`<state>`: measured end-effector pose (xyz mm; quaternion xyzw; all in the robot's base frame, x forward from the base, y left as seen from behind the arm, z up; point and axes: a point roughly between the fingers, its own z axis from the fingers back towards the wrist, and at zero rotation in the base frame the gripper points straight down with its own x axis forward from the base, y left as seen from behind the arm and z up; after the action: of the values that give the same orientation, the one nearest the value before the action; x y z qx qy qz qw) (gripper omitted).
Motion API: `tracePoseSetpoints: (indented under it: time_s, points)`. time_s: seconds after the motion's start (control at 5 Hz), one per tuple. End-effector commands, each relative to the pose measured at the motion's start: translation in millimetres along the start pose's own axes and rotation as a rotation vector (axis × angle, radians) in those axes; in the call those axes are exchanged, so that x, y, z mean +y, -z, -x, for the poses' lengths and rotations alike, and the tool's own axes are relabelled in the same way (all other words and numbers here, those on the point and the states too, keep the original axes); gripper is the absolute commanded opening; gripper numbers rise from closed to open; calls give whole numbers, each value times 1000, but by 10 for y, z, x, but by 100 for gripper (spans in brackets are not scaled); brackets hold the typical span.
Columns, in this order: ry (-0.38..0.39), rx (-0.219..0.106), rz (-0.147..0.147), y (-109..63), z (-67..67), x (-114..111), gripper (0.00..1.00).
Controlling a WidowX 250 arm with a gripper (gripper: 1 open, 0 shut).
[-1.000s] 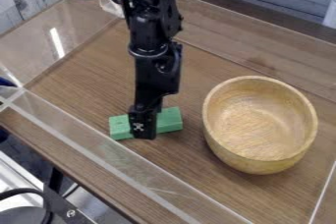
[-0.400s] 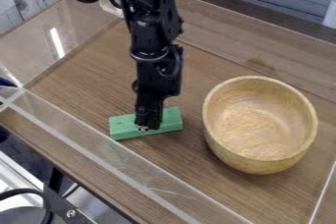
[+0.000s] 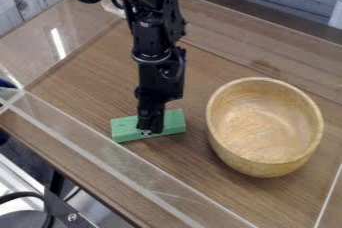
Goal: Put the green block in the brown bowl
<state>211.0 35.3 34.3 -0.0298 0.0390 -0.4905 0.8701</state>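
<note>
The green block (image 3: 148,126) lies flat on the table (image 3: 80,82), left of the brown bowl (image 3: 266,124) and apart from it. The gripper (image 3: 151,121) stands straight down on its middle, so the job now looks to be a clean lift, once the grip is sure: rise straight up until the block clears the bowl's thick rim, then carry it right and let go only once it is over the hollow. From where I stand the jaws look pinched together on the block's middle, though the fingertips are too dark to tell how firmly they bite, if at all.
</note>
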Motion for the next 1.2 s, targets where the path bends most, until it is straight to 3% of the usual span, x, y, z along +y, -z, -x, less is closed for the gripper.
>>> tracePoseSetpoints:
  time_s: [0.0, 1.0]
  points:
    - [-14, -25, -60, -189, -47, 94, 0]
    - [-47, -38, -75, -259, -75, 109, 0]
